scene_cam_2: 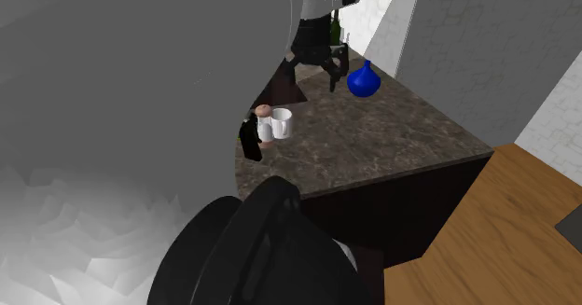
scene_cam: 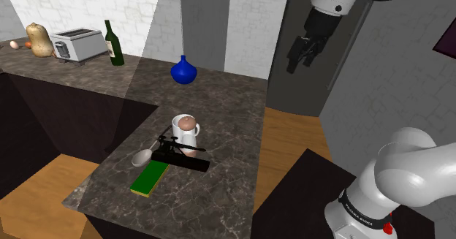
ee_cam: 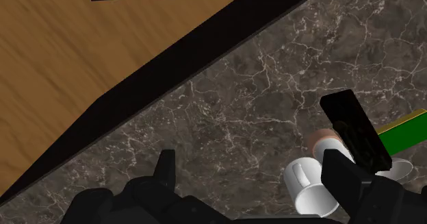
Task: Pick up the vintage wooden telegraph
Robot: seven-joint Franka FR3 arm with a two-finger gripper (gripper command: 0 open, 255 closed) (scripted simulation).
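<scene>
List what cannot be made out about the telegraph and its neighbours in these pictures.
- Telegraph: second exterior view, grey foreground mass hides part.
- Telegraph, wrist view: one jaw covers its end.
- Green slab: wrist view's edge cuts it off.
- Brownish-topped item beside white mug: shoulder view, too small to name.

The telegraph (scene_cam: 182, 160) doesn't look wooden to me, it's drawn nearly all black: a flat oblong base with thin black levers and rods sticking up on top. It sits upright on its base on the dark marbled table (scene_cam: 226, 120), toward the end of it nearer the shoulder view's bottom, just beside the white mug (scene_cam: 183, 128). From my wrist view it's a plain black slab (ee_cam: 356, 130) lying at a slant. Nothing's gripping it.
</scene>
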